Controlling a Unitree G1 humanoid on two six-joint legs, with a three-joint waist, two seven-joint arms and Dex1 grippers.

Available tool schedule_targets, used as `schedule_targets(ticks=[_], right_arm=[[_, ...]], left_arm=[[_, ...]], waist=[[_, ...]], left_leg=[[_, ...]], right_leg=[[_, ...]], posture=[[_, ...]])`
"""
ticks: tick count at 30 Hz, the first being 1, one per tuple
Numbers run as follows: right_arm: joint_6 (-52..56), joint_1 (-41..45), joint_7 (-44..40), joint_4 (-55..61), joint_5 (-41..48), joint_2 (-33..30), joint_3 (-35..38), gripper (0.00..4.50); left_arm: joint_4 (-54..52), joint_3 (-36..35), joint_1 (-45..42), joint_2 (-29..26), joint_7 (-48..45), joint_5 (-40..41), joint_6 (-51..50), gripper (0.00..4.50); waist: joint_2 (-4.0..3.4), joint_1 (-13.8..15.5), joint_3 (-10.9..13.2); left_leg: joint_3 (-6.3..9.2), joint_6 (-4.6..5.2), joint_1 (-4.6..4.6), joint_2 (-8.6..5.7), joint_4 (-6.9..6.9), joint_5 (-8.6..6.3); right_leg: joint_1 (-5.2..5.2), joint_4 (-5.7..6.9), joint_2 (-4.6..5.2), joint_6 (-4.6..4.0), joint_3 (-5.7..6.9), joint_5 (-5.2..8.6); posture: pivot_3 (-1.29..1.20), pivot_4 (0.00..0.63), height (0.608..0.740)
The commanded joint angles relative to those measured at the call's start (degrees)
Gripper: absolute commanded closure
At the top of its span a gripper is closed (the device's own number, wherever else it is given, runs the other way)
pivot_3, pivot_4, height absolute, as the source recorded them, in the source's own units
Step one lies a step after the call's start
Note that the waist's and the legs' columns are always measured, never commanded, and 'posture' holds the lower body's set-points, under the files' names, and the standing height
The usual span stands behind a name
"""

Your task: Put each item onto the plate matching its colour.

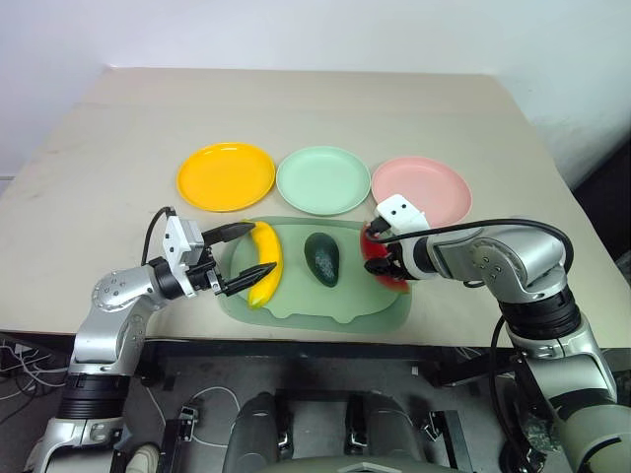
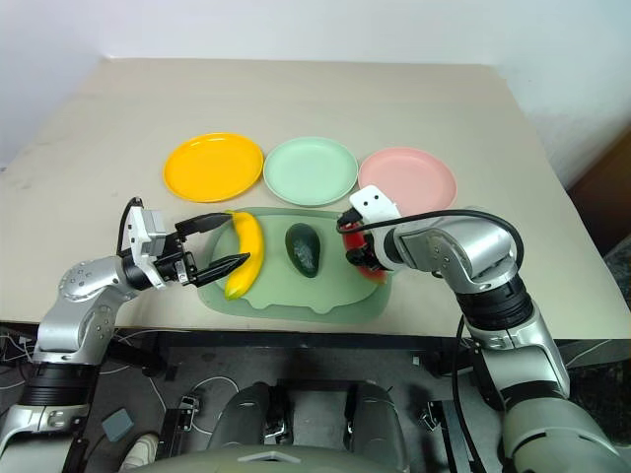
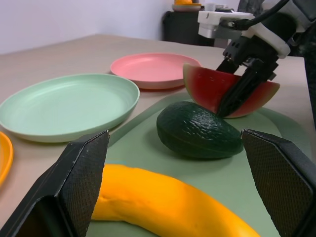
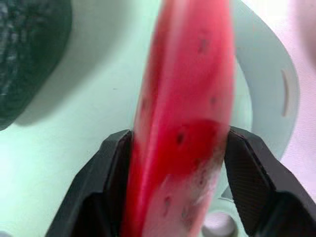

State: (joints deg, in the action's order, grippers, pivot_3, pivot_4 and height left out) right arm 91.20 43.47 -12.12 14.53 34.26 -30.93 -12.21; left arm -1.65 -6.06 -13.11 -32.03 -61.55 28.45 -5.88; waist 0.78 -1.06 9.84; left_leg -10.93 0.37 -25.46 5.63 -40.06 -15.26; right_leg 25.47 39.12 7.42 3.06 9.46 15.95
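A beige table (image 1: 414,108) carries three round plates in a row: a yellow plate (image 1: 226,176) on the left, a green plate (image 1: 322,180) in the middle and a pink plate (image 1: 422,189) on the right, each lying bare. Just in front of them lies a pale green mat (image 1: 315,296) with rounded corners. On the mat, from left to right, are a banana (image 1: 264,262), an avocado (image 1: 321,258) and a watermelon wedge (image 1: 381,258). The right gripper (image 1: 385,260) reaches in from the right, angled downward, with its two black fingers (image 4: 111,173) closed against the flat red faces of the watermelon wedge, which stands on edge at the mat's right end, near the pink plate and just beside the avocado. The left gripper (image 1: 242,256) is held roughly level at the mat's left end, its fingers spread wide above the banana without touching it and grasping nothing. The avocado lies free at the middle of the mat, apart from both grippers.
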Motion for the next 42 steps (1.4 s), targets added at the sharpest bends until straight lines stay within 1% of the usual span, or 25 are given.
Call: schedule_targets(ticks=[1,3,7,9,12,16,18,20,22,26,28,29,32,33,40,41,42], right_arm=[[1.3,-1.0,-2.1,0.2,0.2,-0.7,-0.8,2.02],[1.3,-0.6,-3.8,0.6,1.5,-1.3,1.9,2.02],[-0.8,2.8,-7.4,2.5,1.9,-2.3,7.9,2.02],[-3.0,6.5,-9.0,-1.0,0.8,-3.3,8.4,2.02],[-8.5,10.8,-10.6,-9.4,-2.6,-4.4,7.4,2.02],[-20.8,15.6,-12.2,-28.5,-9.6,-3.8,6.0,2.02],[-24.1,17.4,-13.2,-34.8,-11.6,-3.2,5.7,2.02],[-32.3,21.7,-12.9,-48.5,-15.7,-1.8,5.8,2.02],[-38.8,25.0,-13.1,-58.8,-18.8,-0.5,5.9,2.02],[-46.8,28.8,-13.8,-70.9,-22.6,2.2,6.0,2.02],[-48.9,30.2,-13.9,-75.0,-24.1,3.2,6.5,1.30],[-49.8,30.7,-14.2,-76.4,-24.7,3.6,6.7,1.11],[-51.8,31.8,-15.2,-78.9,-26.2,4.3,7.3,0.13],[-52.1,32.0,-15.5,-79.1,-26.6,4.2,7.5,0.04],[-48.8,33.6,-14.7,-78.5,-26.6,2.9,11.5,0.04],[-46.2,33.3,-15.6,-75.6,-26.2,2.3,11.7,0.04],[-39.4,31.8,-17.8,-68.1,-24.1,0.8,12.3,0.04]], left_arm=[[0.0,-1.4,0.1,-0.7,-0.1,-0.1,1.2,0.00],[0.0,-1.7,0.2,-0.8,0.0,0.1,1.1,0.00],[-0.3,-2.0,0.6,-1.0,-0.1,0.4,1.0,0.00],[-0.5,-2.0,0.7,-1.0,0.0,0.4,1.0,0.00],[-0.6,-2.0,0.8,-0.9,0.2,0.3,1.0,0.00],[-1.7,-2.0,1.7,-0.9,0.6,0.3,0.9,0.00],[-1.9,-2.1,1.8,-0.9,0.7,0.3,0.8,0.00],[-2.0,-2.4,2.1,-1.0,1.0,0.2,0.9,0.00],[-2.5,-2.6,2.4,-1.0,1.3,0.1,0.8,0.00],[-3.2,-2.7,2.9,-0.8,1.9,0.0,0.8,0.00],[-3.2,-2.7,3.0,-0.9,2.2,-0.1,0.9,0.00],[-3.4,-2.8,3.1,-0.9,2.3,0.0,0.9,0.00],[-3.7,-3.0,3.4,-1.0,2.6,0.1,0.9,0.00],[-4.0,-3.1,3.7,-1.1,2.7,0.2,0.9,0.00],[-4.6,-3.5,4.4,-1.5,2.8,0.4,0.7,0.00],[-4.9,-3.7,4.7,-1.7,2.8,0.6,0.6,0.00],[-5.2,-3.9,4.9,-2.0,2.8,0.8,0.3,0.00]], waist=[[0.00,0.0,0.0],[0.00,0.1,0.0],[-0.05,0.1,0.0],[-0.10,0.0,0.1],[-0.11,-0.1,0.1],[-0.10,0.0,0.1],[-0.12,0.0,0.1],[-0.12,-0.2,0.1],[-0.16,-0.6,0.1],[-0.17,-1.5,0.1],[-0.18,-1.7,0.1],[-0.18,-1.7,0.1],[-0.20,-1.7,0.1],[-0.20,-1.6,0.1],[-0.20,-1.5,0.1],[-0.20,-1.5,0.1],[-0.21,-1.5,0.1]], left_leg=[[0.00,0.00,0.00,0.00,0.00,0.00],[0.00,0.05,-0.01,0.00,0.00,-0.03],[-0.01,0.04,-0.07,-0.01,0.00,-0.02],[-0.02,0.04,-0.07,-0.01,0.01,-0.02],[-0.07,0.06,-0.09,0.00,0.04,-0.03],[-0.11,-0.05,-0.10,-0.02,0.06,0.03],[-0.13,-0.05,-0.13,-0.06,0.05,0.03],[-0.18,-0.06,-0.24,-0.06,0.05,0.04],[-0.30,-0.10,-0.26,-0.12,0.04,0.07],[-0.39,-0.17,-0.38,-0.08,0.07,0.12],[-0.55,-0.17,-0.44,-0.08,0.04,0.13],[-0.63,-0.17,-0.42,-0.08,0.04,0.13],[-0.73,-0.18,-0.41,-0.05,0.04,0.13],[-0.76,-0.18,-0.41,-0.04,0.04,0.13],[-1.05,-0.18,-0.37,-0.01,0.03,0.13],[-1.07,-0.18,-0.35,0.00,0.03,0.13],[-1.08,-0.18,-0.35,0.00,0.03,0.13]], right_leg=[[0.00,0.00,0.00,0.00,0.00,0.00],[0.01,0.00,0.00,0.00,0.00,0.00],[0.07,-0.01,0.01,0.00,0.00,0.00],[0.09,0.00,0.01,0.00,0.00,0.00],[0.16,0.01,-0.02,0.00,-0.04,0.00],[0.16,-0.01,-0.01,0.00,-0.04,0.00],[0.17,-0.01,0.00,0.00,-0.03,0.00],[0.30,0.02,0.00,0.01,-0.06,0.00],[0.41,0.10,-0.03,0.01,-0.14,-0.01],[0.58,0.13,-0.07,0.02,-0.21,0.00],[0.76,0.21,-0.08,0.02,-0.36,-0.01],[0.81,0.26,-0.10,0.02,-0.45,0.00],[0.90,0.30,-0.12,0.02,-0.57,-0.01],[0.91,0.30,-0.13,0.02,-0.61,0.00],[0.98,0.36,-0.14,0.02,-0.76,-0.01],[0.98,0.35,-0.15,0.02,-0.78,-0.01],[0.98,0.35,-0.15,0.02,-0.78,-0.01]], posture=[[0.00,0.150,0.695],[0.00,0.150,0.695],[0.00,0.150,0.695],[0.00,0.150,0.695],[0.00,0.150,0.695],[0.00,0.150,0.695],[0.00,0.150,0.695],[0.00,0.150,0.695],[0.00,0.150,0.695],[0.00,0.150,0.695],[0.00,0.150,0.695],[0.00,0.150,0.695],[0.00,0.150,0.695],[0.00,0.150,0.695],[0.00,0.150,0.695],[0.00,0.150,0.695],[0.00,0.150,0.695]])
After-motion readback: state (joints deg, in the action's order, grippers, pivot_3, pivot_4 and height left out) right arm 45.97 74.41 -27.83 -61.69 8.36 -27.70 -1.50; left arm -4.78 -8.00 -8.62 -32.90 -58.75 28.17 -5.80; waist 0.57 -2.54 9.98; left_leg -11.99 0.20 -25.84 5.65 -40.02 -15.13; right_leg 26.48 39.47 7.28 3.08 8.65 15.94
